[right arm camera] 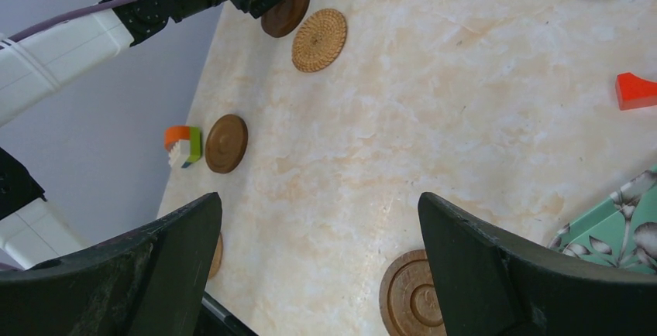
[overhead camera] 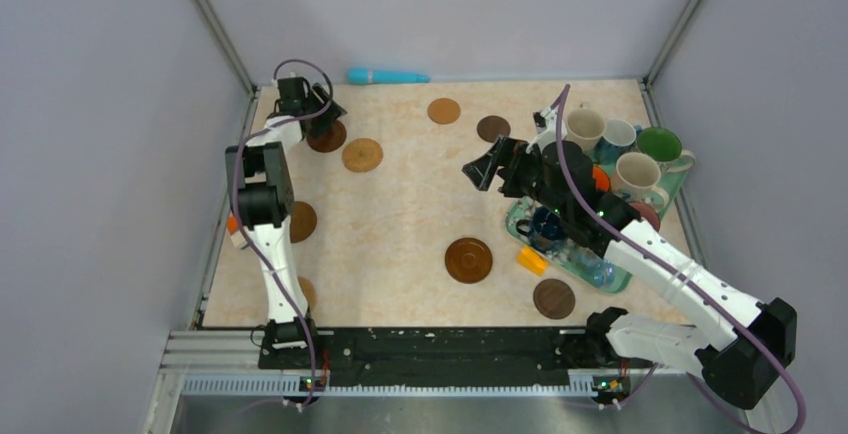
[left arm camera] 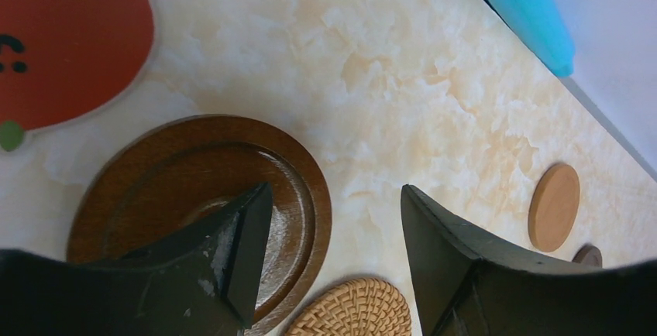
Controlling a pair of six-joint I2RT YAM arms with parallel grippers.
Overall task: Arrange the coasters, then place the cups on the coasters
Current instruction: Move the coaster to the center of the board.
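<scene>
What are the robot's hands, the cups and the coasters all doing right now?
left gripper: partly open, one finger over the dark brown coaster
right gripper: open, empty, above the table
dark brown coaster: flat, no cup on it
woven coaster: flat, no cup on it
ridged coaster: flat, no cup on it
cups: those in view upright, crowded on the teal tray
</scene>
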